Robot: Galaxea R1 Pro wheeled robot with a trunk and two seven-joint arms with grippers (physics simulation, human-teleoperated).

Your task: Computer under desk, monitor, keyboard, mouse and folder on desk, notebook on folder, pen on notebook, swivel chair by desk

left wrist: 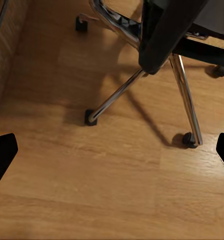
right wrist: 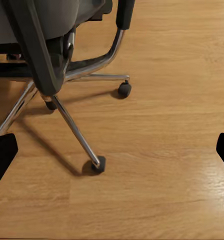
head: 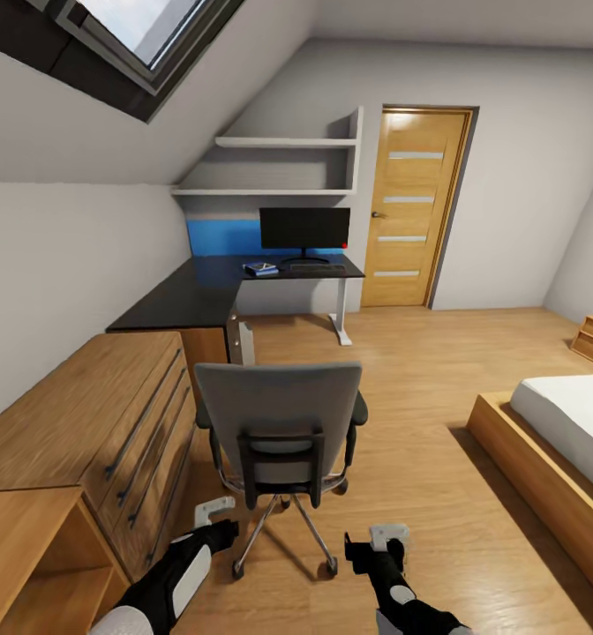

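Note:
The grey swivel chair stands on the oak floor just ahead of me, its back toward me and its chrome base close to both hands. My left gripper and right gripper hang low behind it, both open and empty. Farther off, the black L-shaped desk carries the monitor, with the dark keyboard in front of it and the blue folder to its left. A pale grey box, apparently the computer, sits under the desk. Mouse, notebook and pen are too small to make out.
Low oak drawer cabinets line the left wall right beside the chair. A bed with an oak frame fills the right. An oak door is shut at the back. Open plank floor lies between chair and bed.

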